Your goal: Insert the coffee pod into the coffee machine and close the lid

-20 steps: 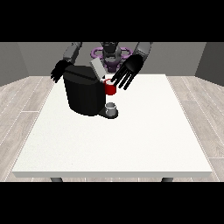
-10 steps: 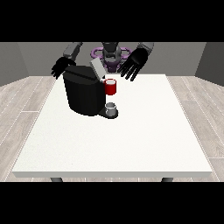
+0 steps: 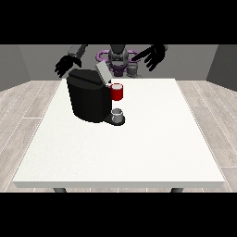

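The hand at the view's right has been lifting away from the red thing at the machine, fingers spread and holding nothing. Below it, the coffee machine is standing on the table with its lid tilted up, awaiting closing. The hand at the view's left is hovering behind the machine, fingers relaxed; the grey pod is not plainly showing.

No text, label, brand, number or sign is legible anywhere in the front view. The black coffee machine shows plain, unmarked faces; the red thing at the machine bears no lettering; the white counter carries no markings.
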